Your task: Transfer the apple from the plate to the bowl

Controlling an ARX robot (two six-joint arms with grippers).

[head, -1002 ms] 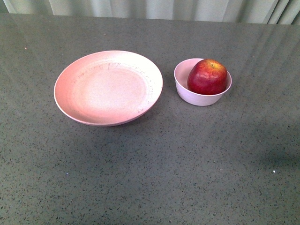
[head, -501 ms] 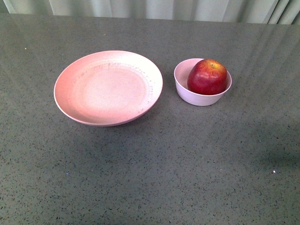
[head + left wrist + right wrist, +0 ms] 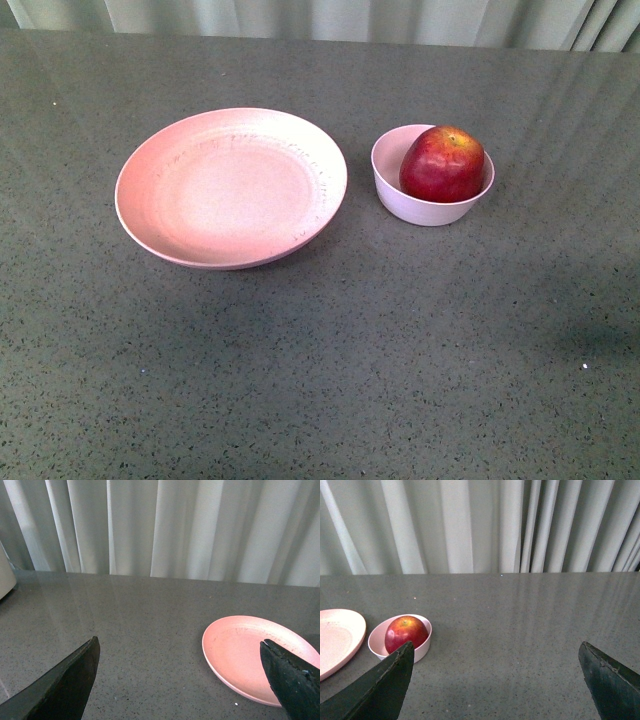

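Observation:
The dark-red apple [image 3: 442,164] sits inside the small pale bowl [image 3: 392,187] right of centre on the table. The wide salmon-pink plate [image 3: 160,170] stands empty just left of the bowl. Neither arm shows in the front view. In the left wrist view my left gripper [image 3: 179,652] is open and empty above bare table, with the plate [image 3: 235,650] beside one finger. In the right wrist view my right gripper [image 3: 496,652] is open and empty, apart from the bowl [image 3: 422,650] and apple [image 3: 406,631], which lie by one finger; the plate's edge [image 3: 340,635] shows beyond.
The grey speckled tabletop [image 3: 400,340] stretches around both dishes. Pale curtains [image 3: 300,15] hang behind the table's far edge. A pale object [image 3: 5,577] stands at the table's side in the left wrist view.

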